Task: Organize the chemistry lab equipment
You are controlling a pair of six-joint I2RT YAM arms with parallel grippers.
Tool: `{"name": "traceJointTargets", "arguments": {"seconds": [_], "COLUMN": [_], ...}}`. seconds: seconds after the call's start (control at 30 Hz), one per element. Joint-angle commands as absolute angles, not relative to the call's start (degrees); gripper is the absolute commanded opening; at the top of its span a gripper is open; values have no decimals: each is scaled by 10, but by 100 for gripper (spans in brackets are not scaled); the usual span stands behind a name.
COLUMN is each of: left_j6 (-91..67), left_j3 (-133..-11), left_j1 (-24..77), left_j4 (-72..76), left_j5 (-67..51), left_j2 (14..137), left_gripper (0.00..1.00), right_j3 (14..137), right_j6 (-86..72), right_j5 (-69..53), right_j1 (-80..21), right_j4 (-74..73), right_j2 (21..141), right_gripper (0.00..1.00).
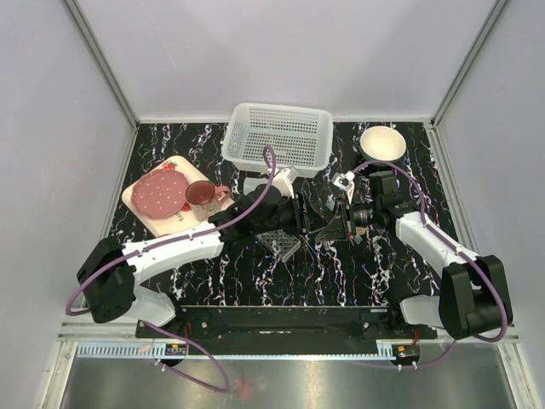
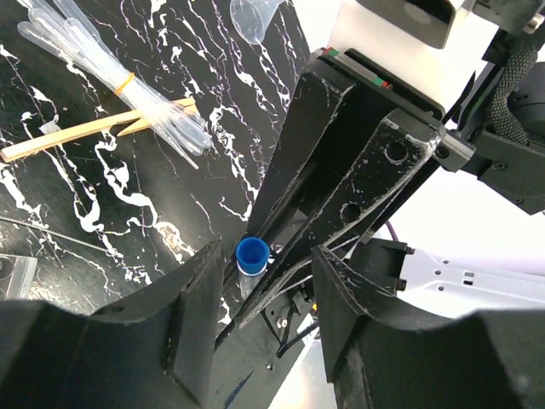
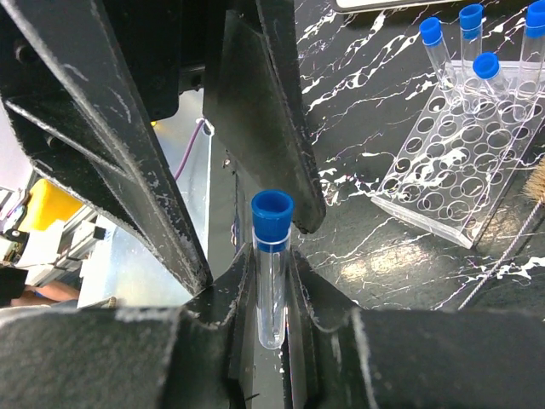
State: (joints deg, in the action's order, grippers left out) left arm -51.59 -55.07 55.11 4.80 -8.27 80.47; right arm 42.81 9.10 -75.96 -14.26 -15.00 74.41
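top view: both arms reach inward and meet over the middle of a black, white-veined marble-pattern worktop (image 1: 375, 273), beside a perforated tube rack (image 1: 281, 243). a white mesh basket (image 1: 277, 136) sits at the far edge. pale panel walls enclose the cell.

left wrist view: the right fingers (image 2: 341, 153) are clamped on a small clear blue-capped test tube (image 2: 252, 256), cap towards the camera. the left fingers (image 2: 196, 324) stand apart, flanking the cap; contact cannot be told. banded clear pipettes (image 2: 128, 85) cross thin wooden sticks (image 2: 77, 136).

right wrist view: the tube's long axis runs along the right fingers, cap outward.
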Motion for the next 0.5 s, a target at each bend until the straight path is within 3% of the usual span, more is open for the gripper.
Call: {"name": "traceJointTargets", "arguments": {"seconds": [0.0, 0.2, 0.47], "left_j6": [-487, -496, -517], "left_j3": [-580, -564, -534], "left_j1": [562, 562, 562], "left_j4": [8, 18, 54], "left_j5": [-43, -18, -4], "left_j2": [811, 792, 769], "left_gripper": [46, 46, 53], "right_j3": [452, 452, 453], "right_j6": [108, 111, 112], "right_j5": [-766, -767, -773], "right_j1": [-149, -149, -149], "right_j4": [-151, -153, -155], "right_j2": [744, 744, 744], "right_gripper": [9, 9, 9]}}
